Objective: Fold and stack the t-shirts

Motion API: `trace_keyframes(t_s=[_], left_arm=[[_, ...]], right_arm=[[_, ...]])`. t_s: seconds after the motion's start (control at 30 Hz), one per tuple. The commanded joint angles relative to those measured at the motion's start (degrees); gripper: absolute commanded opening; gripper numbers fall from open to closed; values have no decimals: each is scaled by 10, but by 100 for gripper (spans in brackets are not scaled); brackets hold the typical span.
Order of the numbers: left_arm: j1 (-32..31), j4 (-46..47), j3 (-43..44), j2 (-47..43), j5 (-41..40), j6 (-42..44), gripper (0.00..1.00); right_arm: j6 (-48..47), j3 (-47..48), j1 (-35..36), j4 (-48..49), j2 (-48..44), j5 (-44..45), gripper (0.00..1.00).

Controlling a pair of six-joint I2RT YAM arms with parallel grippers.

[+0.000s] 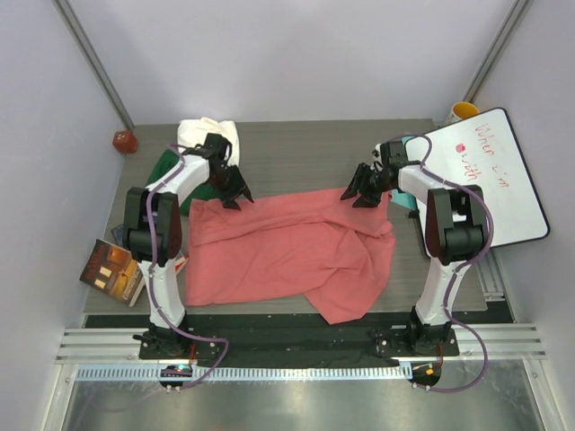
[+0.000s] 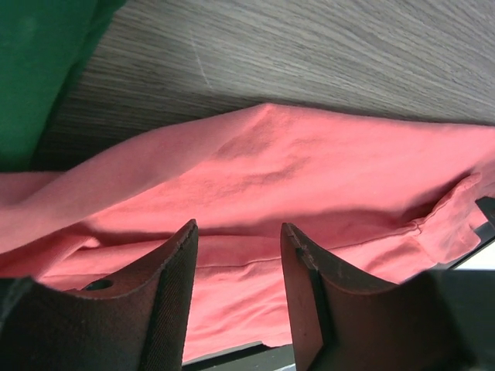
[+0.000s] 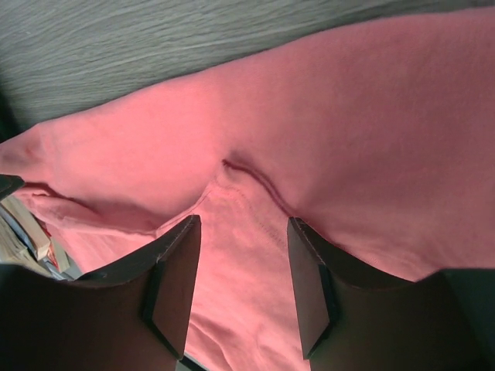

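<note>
Salmon-pink t-shirt (image 1: 287,251) lies spread and rumpled across the middle of the wooden table (image 1: 305,144) in the top view. The left gripper (image 1: 235,193) and right gripper (image 1: 364,193) are at its far corners. The dark green t-shirt (image 1: 166,171) and cream-white t-shirt (image 1: 202,133) lie far left. A whiteboard (image 1: 490,180) bears red handwriting, seemingly "When in". In the left wrist view, the parted fingers (image 2: 174,263) grasp nothing above pink cloth. In the right wrist view, the fingers (image 3: 174,263) are likewise spread over a seam.
</note>
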Motion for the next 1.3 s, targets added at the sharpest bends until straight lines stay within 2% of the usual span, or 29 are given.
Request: trace_keyframes(t_s=[0.0,0.53,0.77,1.27], left_arm=[[-10,16,25,15,24,12,47],[-17,14,22,26,29,20,45],[-17,15,25,27,31,22,44],[-18,15,23,32,35,25,43]], right_arm=[[-24,38,7,19,17,-7,54],[-47,50,21,2,51,-11,53],[-69,39,21,-12,33,36,52],[-66,35,20,-14,35,39,52]])
